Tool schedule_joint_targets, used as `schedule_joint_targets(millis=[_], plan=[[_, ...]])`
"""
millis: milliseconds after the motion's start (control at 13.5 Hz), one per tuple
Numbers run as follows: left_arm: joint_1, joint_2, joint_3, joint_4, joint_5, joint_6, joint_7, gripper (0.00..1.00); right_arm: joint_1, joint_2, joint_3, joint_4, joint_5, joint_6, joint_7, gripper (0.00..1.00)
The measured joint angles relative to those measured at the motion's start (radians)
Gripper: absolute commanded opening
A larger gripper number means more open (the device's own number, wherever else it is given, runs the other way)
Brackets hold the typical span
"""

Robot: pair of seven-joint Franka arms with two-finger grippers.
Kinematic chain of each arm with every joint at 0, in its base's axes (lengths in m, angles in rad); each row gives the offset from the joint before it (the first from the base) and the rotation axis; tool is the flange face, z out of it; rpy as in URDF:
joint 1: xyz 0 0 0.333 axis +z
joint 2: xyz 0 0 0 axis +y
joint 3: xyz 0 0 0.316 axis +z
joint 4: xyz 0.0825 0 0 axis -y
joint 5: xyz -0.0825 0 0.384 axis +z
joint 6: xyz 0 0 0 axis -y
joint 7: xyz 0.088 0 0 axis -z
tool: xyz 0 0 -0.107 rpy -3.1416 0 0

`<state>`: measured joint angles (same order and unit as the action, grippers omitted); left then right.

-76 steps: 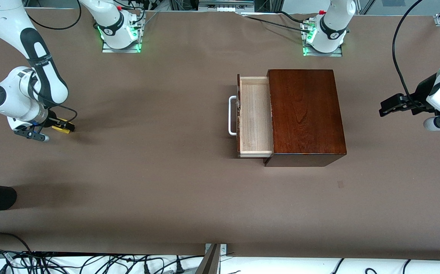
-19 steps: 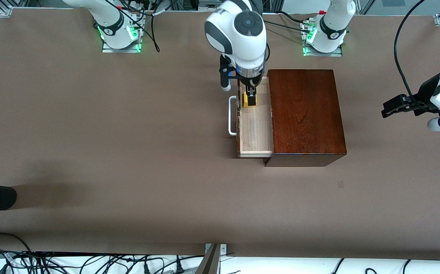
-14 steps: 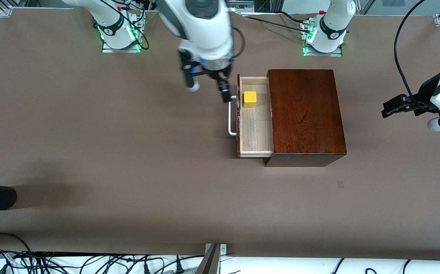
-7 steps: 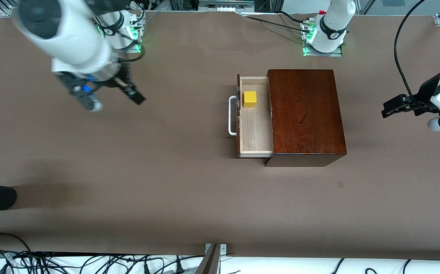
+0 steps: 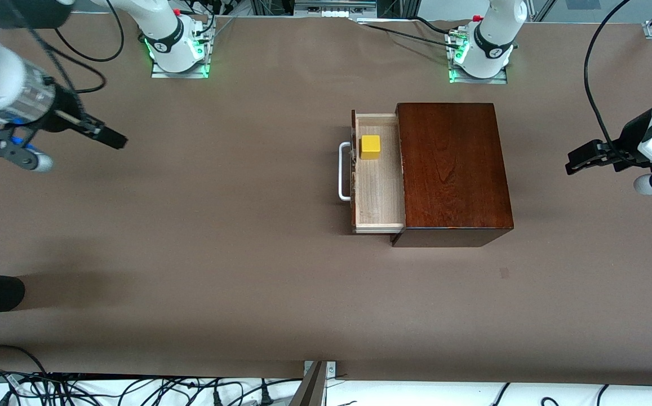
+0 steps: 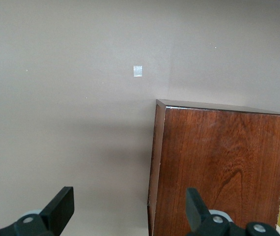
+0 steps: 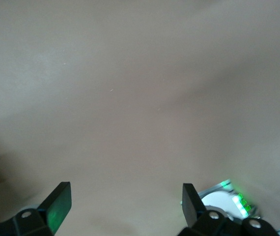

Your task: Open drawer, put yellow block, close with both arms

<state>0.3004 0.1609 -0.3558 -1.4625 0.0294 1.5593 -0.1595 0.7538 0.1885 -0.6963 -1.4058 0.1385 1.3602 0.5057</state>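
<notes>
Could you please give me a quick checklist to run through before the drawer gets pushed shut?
1. Block lies in the drawer, apart from its walls: ok.
2. Block released, nothing gripping it: ok.
3. Drawer not yet shut, its handle showing: ok.
4. Right gripper away from the drawer, over bare table toward its own end, jaws open and empty: ok.
5. Left gripper waits over bare table beside the box, jaws open: ok.
6. Block low enough to pass under the box top: cannot tell.
</notes>
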Motion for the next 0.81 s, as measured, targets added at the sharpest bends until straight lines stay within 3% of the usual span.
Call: schedule_joint_targets(millis=[370,667,815], plan=[[0.0,0.0,0.0,0.0,0.0,0.0,0.0,1.0,-0.443,-0.107,0.405,-0.13,-0.117,0.128,-0.259,1.0],[0.0,0.0,0.0,0.0,0.0,0.0,0.0,1.0,-0.678,-0.145,0.603,-0.179,-0.13,0.181,-0.436,1.0],[0.0,0.0,0.0,0.0,0.0,0.0,0.0,1.0,-0.712,-0.145,0.635,-0.18,-0.14,0.195,-0.465,1.0]])
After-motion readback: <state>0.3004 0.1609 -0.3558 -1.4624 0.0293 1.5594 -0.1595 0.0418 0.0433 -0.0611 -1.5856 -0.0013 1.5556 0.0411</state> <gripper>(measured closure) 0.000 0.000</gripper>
